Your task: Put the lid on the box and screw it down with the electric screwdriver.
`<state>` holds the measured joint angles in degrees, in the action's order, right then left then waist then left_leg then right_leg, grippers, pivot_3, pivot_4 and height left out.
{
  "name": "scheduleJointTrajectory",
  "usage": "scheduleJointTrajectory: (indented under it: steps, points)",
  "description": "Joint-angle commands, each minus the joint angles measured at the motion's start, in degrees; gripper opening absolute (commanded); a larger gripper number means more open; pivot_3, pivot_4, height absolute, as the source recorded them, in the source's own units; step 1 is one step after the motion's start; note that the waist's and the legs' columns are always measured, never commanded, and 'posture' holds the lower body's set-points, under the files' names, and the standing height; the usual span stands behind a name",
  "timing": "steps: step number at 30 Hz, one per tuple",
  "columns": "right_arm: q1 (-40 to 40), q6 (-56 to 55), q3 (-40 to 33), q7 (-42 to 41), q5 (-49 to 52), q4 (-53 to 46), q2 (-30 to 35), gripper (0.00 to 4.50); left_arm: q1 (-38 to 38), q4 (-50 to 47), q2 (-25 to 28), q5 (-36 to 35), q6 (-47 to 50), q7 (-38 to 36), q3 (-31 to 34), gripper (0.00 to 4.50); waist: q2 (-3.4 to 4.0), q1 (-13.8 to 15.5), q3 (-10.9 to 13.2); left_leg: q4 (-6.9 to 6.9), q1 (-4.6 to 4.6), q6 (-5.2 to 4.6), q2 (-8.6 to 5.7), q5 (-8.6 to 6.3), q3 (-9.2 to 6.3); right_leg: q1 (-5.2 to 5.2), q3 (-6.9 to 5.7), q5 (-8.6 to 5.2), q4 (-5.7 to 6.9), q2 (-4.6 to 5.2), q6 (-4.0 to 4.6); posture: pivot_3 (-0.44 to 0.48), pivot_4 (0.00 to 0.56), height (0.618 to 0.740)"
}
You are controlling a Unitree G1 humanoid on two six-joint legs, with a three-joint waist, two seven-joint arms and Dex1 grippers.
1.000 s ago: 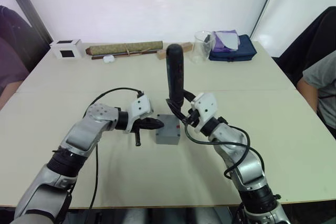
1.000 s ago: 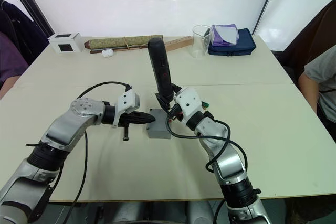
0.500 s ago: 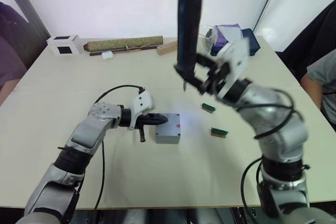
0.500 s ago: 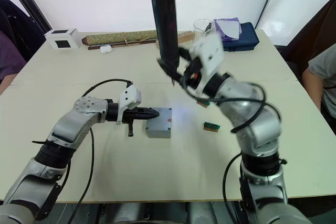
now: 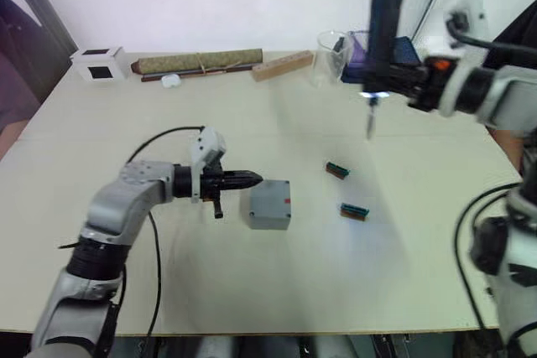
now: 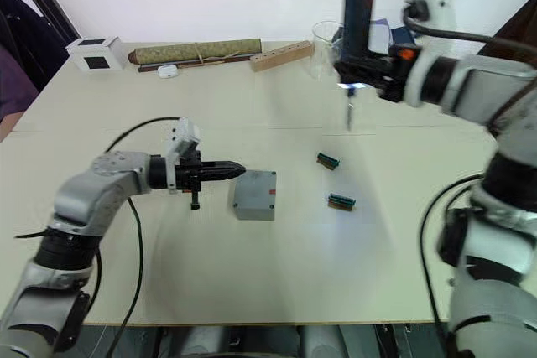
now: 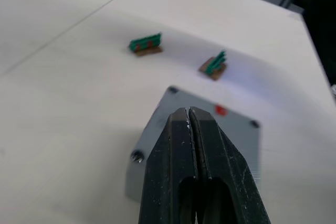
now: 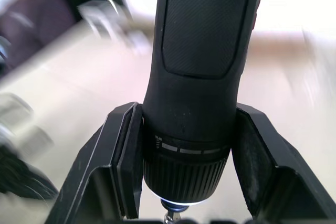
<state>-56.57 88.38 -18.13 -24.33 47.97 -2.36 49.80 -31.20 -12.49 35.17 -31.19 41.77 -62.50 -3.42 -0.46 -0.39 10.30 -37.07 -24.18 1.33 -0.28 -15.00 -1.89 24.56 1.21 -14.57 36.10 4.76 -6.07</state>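
Note:
The grey box [image 5: 270, 205] sits mid-table with the lid [image 7: 241, 140] lying flat on top; a screw head shows at one lid corner. My left gripper [image 5: 254, 179] is shut with nothing in it, its tips at the box's upper left edge; whether they touch it I cannot tell. My right gripper [image 5: 384, 80] is raised high over the table's right far side, well away from the box. It is shut on the electric screwdriver [image 5: 387, 14], a thick black stick held upright with its lit tip and thin bit pointing down. Both fingers [image 8: 128, 156] clamp the tool's collar.
Two small green-brown bit holders [image 5: 337, 170] [image 5: 353, 211] lie right of the box. Along the far edge stand a white cube [image 5: 99, 64], a rolled mat [image 5: 200, 63], a wooden block [image 5: 282, 64], a clear beaker [image 5: 329, 52] and a blue pouch [image 6: 390, 35]. People sit at both sides.
My right arm lifted the screwdriver off the box and swung it up and away to the far right. My left gripper stayed shut by the box's left edge. The camera shifted.

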Motion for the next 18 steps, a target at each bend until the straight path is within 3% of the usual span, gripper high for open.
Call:
scheduleJointTrajectory:
  steps: [1, 6, 18]
  points:
    - [8.47, 4.12, 9.41, -6.59, 2.35, 7.40, 13.96, 2.13, -1.70, -10.46, 2.50, -5.23, 3.17, -2.16, -0.53, 0.00, -0.05, 0.64, -0.01, 0.00, -0.13, -0.06, -0.05, -0.03, -0.04, 0.01, -0.15, -0.01, -0.14, -0.01, -0.01, 0.000, 0.150, 0.740]
    - [12.96, 4.12, 12.93, -8.32, 0.93, 12.05, 15.16, 2.13, -0.41, -12.62, 3.15, -3.69, 2.52, -0.48, -3.57, 0.00, 0.59, -0.90, 0.52, -0.09, -0.12, -0.37, -0.09, -0.21, 0.36, 0.05, 0.16, 0.10, -0.31, -0.04, -0.23, 0.000, 0.150, 0.740]
    - [14.00, -0.68, 17.24, -11.03, -8.06, 17.39, 13.15, 2.13, 2.26, -12.24, 4.44, -2.06, 1.48, 1.99, -4.77, 0.00, 0.46, -0.42, 0.72, -0.29, 0.08, -0.21, 0.04, -0.09, 0.26, -0.01, 0.23, 0.12, 0.05, -0.36, -0.24, 0.000, 0.150, 0.740]
